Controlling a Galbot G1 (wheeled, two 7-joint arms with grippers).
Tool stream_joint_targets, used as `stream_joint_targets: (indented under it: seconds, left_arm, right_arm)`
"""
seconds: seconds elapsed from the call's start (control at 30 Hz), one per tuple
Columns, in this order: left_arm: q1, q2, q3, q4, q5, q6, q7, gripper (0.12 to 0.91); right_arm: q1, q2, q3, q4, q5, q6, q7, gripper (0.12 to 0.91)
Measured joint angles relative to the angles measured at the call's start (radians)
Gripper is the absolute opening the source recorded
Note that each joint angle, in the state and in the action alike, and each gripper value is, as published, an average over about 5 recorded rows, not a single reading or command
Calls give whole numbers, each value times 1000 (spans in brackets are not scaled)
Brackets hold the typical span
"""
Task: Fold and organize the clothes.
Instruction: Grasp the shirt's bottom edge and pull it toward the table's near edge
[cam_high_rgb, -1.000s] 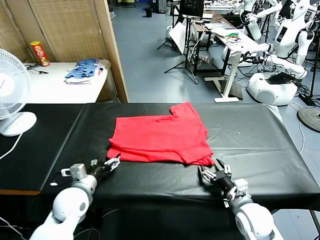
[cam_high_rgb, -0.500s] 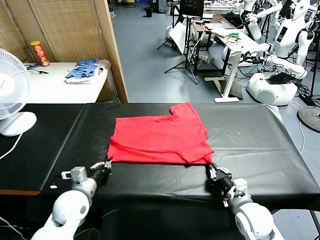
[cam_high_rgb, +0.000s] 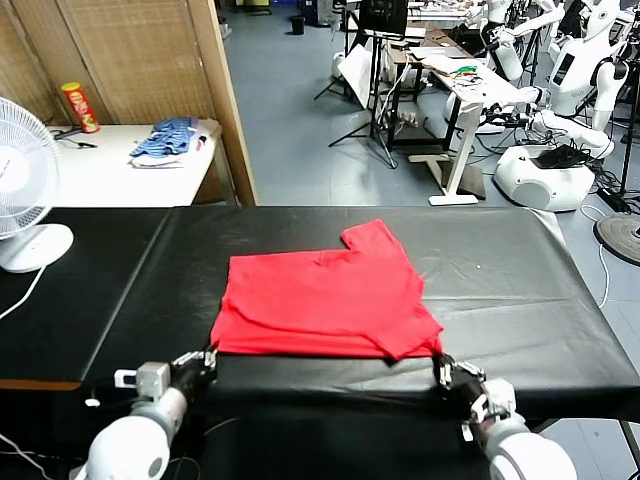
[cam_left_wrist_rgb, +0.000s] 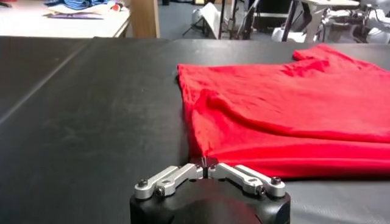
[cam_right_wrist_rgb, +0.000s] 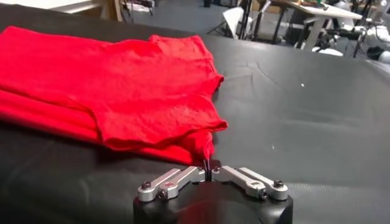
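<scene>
Red cotton: the T-shirt (cam_high_rgb: 322, 303) lies partly folded on the black table (cam_high_rgb: 520, 290), its near hem at the front edge, straight ahead of both claws.
Left gripper (cam_high_rgb: 205, 358): at the shirt's near left corner, fingers pinched narrow on the fabric tip, as the left wrist view shows (cam_left_wrist_rgb: 207, 163).
Right gripper (cam_high_rgb: 447, 369): at the near right corner, closed the same way on a drawn-out point of cloth (cam_right_wrist_rgb: 209, 165).
Long axis: the shirt runs side to side between the two claws, one sleeve at the far right.
Nearer arm: neither; each holds its own corner.
Judgement: any next move turns on both corners travelling together.
Writing: none readable on the shirt; no print or tag shows.
Beyond: a white fan (cam_high_rgb: 22, 180) far left, a blue striped pile (cam_high_rgb: 170, 138) and a red-and-yellow can (cam_high_rgb: 79, 106), label unreadable.
</scene>
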Motion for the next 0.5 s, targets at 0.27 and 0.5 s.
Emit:
stream_joint_targets:
  seconds: [0.27, 0.5]
  left_arm:
    - [44, 4, -23, -80, -70, 83, -67, 622]
    - [27, 18, -62, -160, -148, 101, -75, 795]
  right_arm:
    - [-56, -31, 54, 127, 48, -48, -3, 756]
    - [43, -68, 73, 132, 137, -43, 17, 798]
